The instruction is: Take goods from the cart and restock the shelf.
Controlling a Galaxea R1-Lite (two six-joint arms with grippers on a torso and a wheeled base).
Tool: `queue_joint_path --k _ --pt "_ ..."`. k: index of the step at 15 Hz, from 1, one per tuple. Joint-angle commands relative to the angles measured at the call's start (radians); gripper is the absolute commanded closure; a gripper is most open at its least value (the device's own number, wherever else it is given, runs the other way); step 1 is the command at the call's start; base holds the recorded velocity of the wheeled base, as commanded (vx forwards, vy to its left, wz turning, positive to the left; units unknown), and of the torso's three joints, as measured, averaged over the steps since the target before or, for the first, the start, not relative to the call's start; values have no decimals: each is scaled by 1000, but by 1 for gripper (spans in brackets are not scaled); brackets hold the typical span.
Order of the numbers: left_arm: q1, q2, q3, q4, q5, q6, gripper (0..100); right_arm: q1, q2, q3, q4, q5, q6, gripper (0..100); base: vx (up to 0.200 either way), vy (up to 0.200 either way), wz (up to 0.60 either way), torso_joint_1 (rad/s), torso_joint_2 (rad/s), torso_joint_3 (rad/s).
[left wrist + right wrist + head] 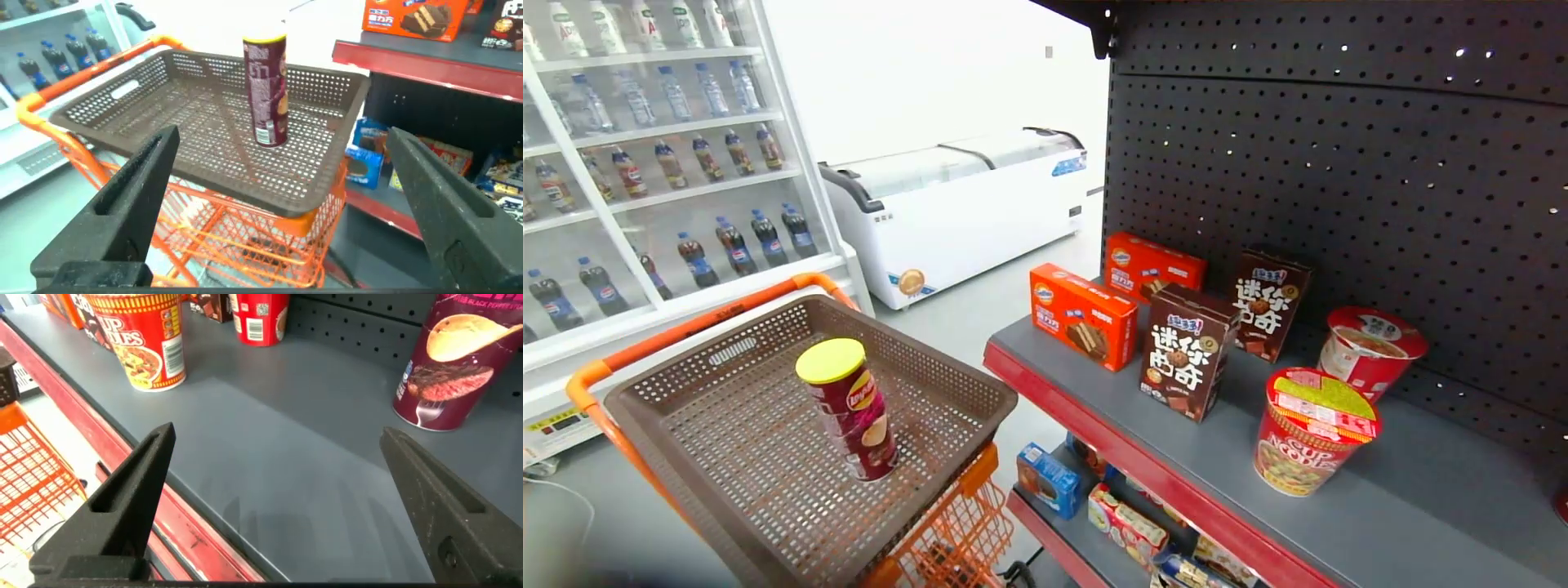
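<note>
Head view gives the clearest tally: the shelf [1421,506] already carries two orange boxes [1084,314], two brown boxes [1188,351] and two cup noodles [1311,429], while the cart basket [915,343] holds one last item, a chip can [849,408] standing upright near the middle of its perforated floor. From the right wrist view, a second chip can [458,359] stands on the grey shelf board beyond the cups, with a wide bare stretch of board beside it. So I judge the restocking to be well along, with one can left to move (the lower shelves hold other goods too, but what they are is hard to make out). The left gripper [282,137] hangs in front of the cart with its fingers spread wide and nothing between them, the can in line with the gap but well apart from it. The right gripper [278,434] sits low over the bare shelf board, likewise spread and holding nothing. What remains, as I read it, is grasping the cart's can and setting it on the shelf.
</note>
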Motion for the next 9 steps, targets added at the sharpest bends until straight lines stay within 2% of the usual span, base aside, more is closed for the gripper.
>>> queue_joint_path --k 1,2,3,4,5,6,7,9 --pt "17 233 -236 138 56 44 0 0 0 0 0 0 0 0 0 0 0 0 0 0" --pt "22 400 -368 146 80 45 0 0 0 0 0 0 0 0 0 0 0 0 0 0" --pt "22 486 -428 144 92 45 0 0 0 0 0 0 0 0 0 0 0 0 0 0" --pt "23 715 -561 118 100 31 0 0 0 0 0 0 0 0 0 0 0 0 0 0" --pt "17 833 -607 64 89 28 0 0 0 0 0 0 0 0 0 0 0 0 0 0" --pt "14 907 -620 14 73 31 0 0 0 0 0 0 0 0 0 0 0 0 0 0" --pt "31 1063 -612 -144 -1 30 0 0 0 0 0 0 0 0 0 0 0 0 0 0" --pt "45 1183 -549 -252 -23 34 0 0 0 0 0 0 0 0 0 0 0 0 0 0"
